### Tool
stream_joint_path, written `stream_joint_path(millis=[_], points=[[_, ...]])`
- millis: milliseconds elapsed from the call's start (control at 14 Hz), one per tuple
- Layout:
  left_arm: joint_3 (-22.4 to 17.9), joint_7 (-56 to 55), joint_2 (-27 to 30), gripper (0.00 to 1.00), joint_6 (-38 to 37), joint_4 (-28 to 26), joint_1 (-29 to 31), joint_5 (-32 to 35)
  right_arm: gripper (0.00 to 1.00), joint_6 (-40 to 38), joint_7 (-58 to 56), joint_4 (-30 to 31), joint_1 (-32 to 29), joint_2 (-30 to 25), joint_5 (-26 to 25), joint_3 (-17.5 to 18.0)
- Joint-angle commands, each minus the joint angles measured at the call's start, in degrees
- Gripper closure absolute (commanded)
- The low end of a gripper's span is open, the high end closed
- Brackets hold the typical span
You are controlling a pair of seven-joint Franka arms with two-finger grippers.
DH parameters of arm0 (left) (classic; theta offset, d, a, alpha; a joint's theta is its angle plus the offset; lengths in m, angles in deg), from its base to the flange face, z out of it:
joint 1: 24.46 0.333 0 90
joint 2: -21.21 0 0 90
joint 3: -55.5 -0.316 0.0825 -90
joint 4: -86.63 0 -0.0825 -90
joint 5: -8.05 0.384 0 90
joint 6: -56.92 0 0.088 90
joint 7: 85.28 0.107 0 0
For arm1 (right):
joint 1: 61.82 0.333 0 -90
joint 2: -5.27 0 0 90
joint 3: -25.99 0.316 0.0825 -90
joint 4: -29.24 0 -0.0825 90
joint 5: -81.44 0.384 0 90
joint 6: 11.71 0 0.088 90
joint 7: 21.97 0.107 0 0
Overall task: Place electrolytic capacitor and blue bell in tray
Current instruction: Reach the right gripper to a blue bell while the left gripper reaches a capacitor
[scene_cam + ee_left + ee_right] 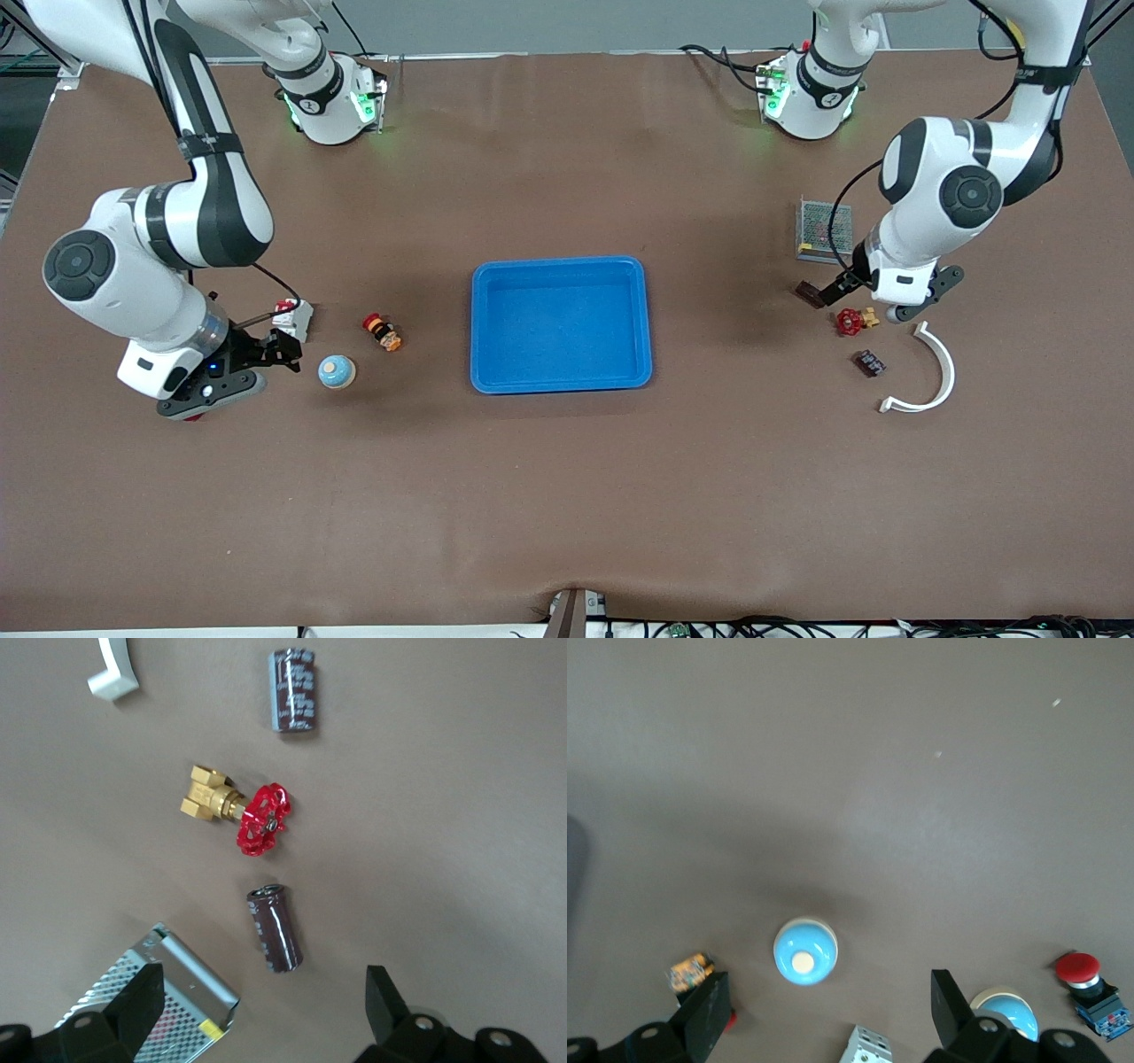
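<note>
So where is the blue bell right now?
The blue bell sits on the table toward the right arm's end, beside the open right gripper, outside the tray.

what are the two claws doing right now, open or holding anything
Left claw: open, empty, over the electrolytic capacitor beside the red-handled valve.
Right claw: open, empty, over the table near the blue bell.

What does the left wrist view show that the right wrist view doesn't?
Only the left wrist view: two dark capacitors, a red-handled brass valve, a metal mesh box and the end of a white curved piece.

Only the right wrist view: two blue bells and a red push button.

Both: brown table and open dark gripper fingers.
</note>
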Motion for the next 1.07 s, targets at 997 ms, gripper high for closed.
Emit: stream_joint_path(millis=[997], points=[[0.5,-14.8,-13.1,0.36,9.5,-0.6,0.2,0.8,0.00,11.0,-4.3,6.9,1.5,8.3,0.4,0.3]])
